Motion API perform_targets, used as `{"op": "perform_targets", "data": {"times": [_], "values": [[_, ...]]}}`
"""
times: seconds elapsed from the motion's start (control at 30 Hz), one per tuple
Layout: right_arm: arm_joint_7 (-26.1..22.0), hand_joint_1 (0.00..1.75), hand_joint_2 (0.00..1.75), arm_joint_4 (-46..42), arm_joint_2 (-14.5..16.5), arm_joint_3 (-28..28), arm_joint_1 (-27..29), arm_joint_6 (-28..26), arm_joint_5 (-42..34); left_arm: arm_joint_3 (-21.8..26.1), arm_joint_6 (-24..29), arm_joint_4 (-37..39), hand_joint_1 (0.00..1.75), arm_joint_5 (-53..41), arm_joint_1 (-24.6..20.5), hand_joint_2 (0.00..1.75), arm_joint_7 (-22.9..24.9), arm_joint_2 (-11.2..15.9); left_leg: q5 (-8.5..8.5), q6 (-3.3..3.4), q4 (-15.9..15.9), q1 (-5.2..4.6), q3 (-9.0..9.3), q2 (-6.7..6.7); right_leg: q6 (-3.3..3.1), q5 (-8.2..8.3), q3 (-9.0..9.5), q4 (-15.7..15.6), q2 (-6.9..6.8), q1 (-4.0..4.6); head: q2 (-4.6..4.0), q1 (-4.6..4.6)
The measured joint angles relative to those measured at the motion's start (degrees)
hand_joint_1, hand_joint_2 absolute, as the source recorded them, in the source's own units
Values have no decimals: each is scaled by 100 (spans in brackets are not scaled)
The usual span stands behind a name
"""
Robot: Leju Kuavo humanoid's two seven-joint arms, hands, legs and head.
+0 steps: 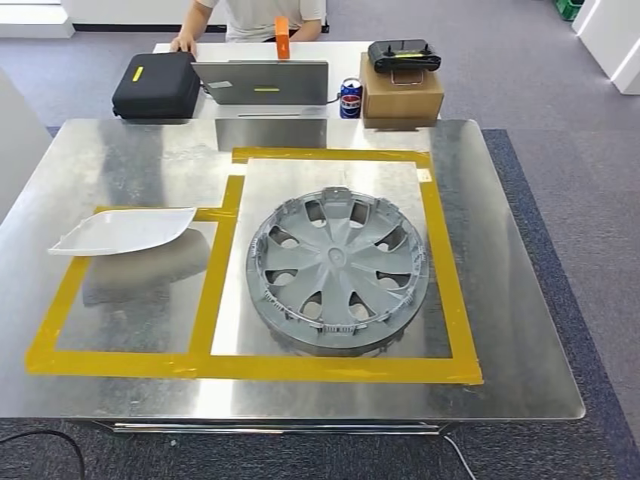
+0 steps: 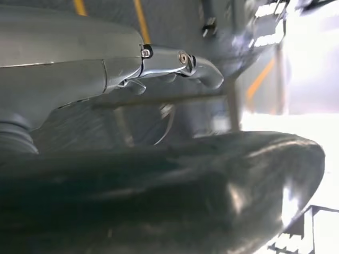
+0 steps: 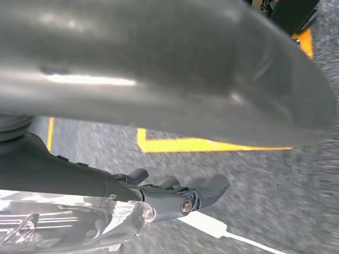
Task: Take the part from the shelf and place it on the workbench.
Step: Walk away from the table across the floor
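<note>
Head view:
- Steel workbench (image 1: 513, 300), brushed and reflective, marked with yellow tape (image 1: 445, 260) into two bays, presumably to fix where each part goes.
- Wheel cover (image 1: 337, 268): grey moulded plastic, round, spoked, with clips around the rim. Lies flat in the large bay at centre, toward 3 o'clock.
- White panel (image 1: 124, 230): thin, smooth, one rounded corner. Lies at 9 o'clock across the far edge of the small bay, overhanging the tape.
- No shelf visible. Judged from this layout, placement looks done or nearly so.

Beyond the bench, at 12 o'clock:
- Black case (image 1: 155, 85), laptop (image 1: 260, 82), can (image 1: 350, 98), cardboard box (image 1: 400, 95), seated person (image 1: 256, 15).

Wrist views:
- Left hand (image 2: 100, 69): fingers extended and apart, nothing held.
- Right hand (image 3: 119, 185): fingers (image 3: 199, 193) extended over grey carpet. Glinting clear material (image 3: 72, 222) beside them; cannot tell whether gripped.
</note>
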Motion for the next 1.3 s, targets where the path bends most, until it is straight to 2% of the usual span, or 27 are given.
{"op": "perform_targets", "data": {"times": [0.03,0.07,0.13,0.2,0.3,0.33,0.37,0.43,0.47,0.5,0.53,0.57,0.63,0.67,0.73,0.8,0.83,0.9,0.97,1.0,1.03,1.07,1.1,1.13,1.2,1.23,1.3], "values": [[10,0,0,-8,-12,-90,16,33,-66,-166,125,3,0,-115,58,0,0,-131,25,-27,7,22,-37,0,29,-12,135,-41,-4,-16,0,3],[34,0,0,-20,-36,-174,24,72,-120,-326,313,10,0,-242,104,0,0,-247,52,-61,19,49,-79,0,64,59,387,-319,-10,-38,0,2],[103,0,0,-50,-87,-323,17,147,-197,-652,771,30,0,-540,184,0,0,-444,97,-142,66,91,-153,0,130,217,1013,-1131,-13,-90,1,7],[171,0,0,-77,-131,-430,7,181,-198,-983,1129,110,0,-825,234,0,-1,-605,129,-228,121,97,-182,-3,87,275,1274,-1508,14,-107,1,-1],[296,0,0,-111,-199,-513,11,180,-75,-1496,1654,496,0,-1385,265,0,-2,-748,158,-333,132,101,-200,-8,-91,309,1173,-1478,29,-105,0,-26],[328,0,0,-121,-216,-527,17,179,-28,-1699,1792,696,0,-1594,288,0,-2,-790,51,-354,187,102,-234,-4,-142,352,1133,-1477,15,-113,0,-39],[344,0,0,-130,-232,-538,24,179,12,-1911,1872,905,0,-1768,313,0,-2,-850,-158,-366,350,103,-301,0,-188,407,1086,-1482,2,-120,0,-54],[342,0,0,-148,-251,-558,42,190,64,-2248,1857,1271,0,-1994,344,0,3,-983,-763,-373,999,100,-506,6,-239,525,966,-1480,-9,-107,0,-86],[333,0,0,-156,-259,-577,59,208,84,-2405,1842,1476,0,-2160,346,0,35,-1053,-994,-372,1374,96,-590,5,-244,583,894,-1478,-12,-97,0,-93],[325,0,0,-165,-265,-606,81,232,104,-2584,1840,1712,0,-2403,355,0,111,-1116,-1103,-367,1650,92,-614,5,-241,640,819,-1477,-16,-88,0,-96],[319,0,0,-174,-273,-640,107,262,121,-2792,1845,1963,0,-2691,374,0,223,-1183,-1088,-355,1755,89,-549,5,-228,693,746,-1475,-19,-82,0,-98],[317,0,0,-182,-282,-669,131,293,142,-3017,1840,2205,0,-2959,399,0,359,-1253,-983,-340,1665,89,-389,5,-209,744,677,-1474,-22,-81,0,-98],[321,0,0,-198,-305,-704,167,345,193,-3394,1740,2545,0,-3245,436,0,603,-1400,-776,-307,1017,91,184,5,-150,836,572,-1467,-19,-74,0,-100],[331,0,0,-205,-318,-712,180,367,241,-3535,1599,2670,0,-3261,433,0,706,-1460,-764,-281,628,84,465,3,-112,881,533,-1459,-17,-66,0,-98],[354,0,0,-220,-367,-723,204,403,377,-3713,1202,2875,0,-3225,426,0,933,-1529,-816,-212,166,49,750,-4,-32,986,491,-1468,-20,-61,0,-92],[350,0,0,-223,-406,-726,233,430,515,-3826,909,3027,0,-3315,478,0,1191,-1562,-768,-113,105,16,704,3,42,1074,476,-1505,-22,-97,0,-90],[340,0,0,-223,-412,-727,256,439,569,-3894,851,3084,0,-3432,516,0,1306,-1572,-719,-59,100,6,671,12,68,1011,453,-1479,-26,-115,0,-88],[326,0,0,-223,-422,-727,296,443,649,-4061,786,3163,0,-3620,563,0,1443,-1578,-606,37,89,-6,567,25,93,556,326,-1074,-31,-122,0,-73],[326,0,0,-223,-443,-726,292,438,724,-4164,685,3218,0,-3601,570,0,1485,-1574,-488,86,94,-42,428,23,92,-15,152,-314,-35,-102,0,-54],[328,0,0,-223,-453,-726,281,432,767,-4177,624,3239,0,-3529,572,0,1484,-1573,-428,92,98,-62,353,23,84,-150,116,-3,-34,-91,0,-48],[329,0,0,-223,-459,-725,275,421,814,-4176,551,3258,0,-3421,576,0,1470,-1575,-370,95,103,-78,277,24,70,-147,168,143,-35,-78,0,-48],[319,0,0,-222,-456,-725,275,402,866,-4161,473,3273,0,-3307,581,0,1455,-1575,-314,92,108,-89,205,22,50,-35,326,87,-34,-61,0,-47],[289,0,0,-221,-442,-725,271,370,925,-4139,387,3286,0,-3200,587,0,1443,-1570,-261,82,114,-94,141,18,24,123,595,-179,-34,-45,0,-47],[236,0,0,-220,-416,-724,253,324,986,-4113,300,3295,0,-3119,591,0,1445,-1559,-212,65,121,-97,90,15,-6,218,932,-592,-31,-29,0,-46],[84,0,0,-219,-320,-715,174,211,1099,-4061,141,3305,0,-3020,591,0,1487,-1499,-119,10,137,-107,24,15,-45,200,1505,-1415,-25,3,0,-52],[22,0,0,-217,-258,-706,126,156,1137,-4028,54,3308,0,-2962,585,0,1505,-1453,-73,-22,140,-107,6,19,-61,145,1622,-1633,-22,19,0,-54],[-35,0,0,-207,-113,-688,47,70,1177,-3921,-166,3314,0,-2773,573,0,1476,-1342,9,-88,141,-95,-24,22,-118,174,1586,-1710,-30,34,0,-53]]}}
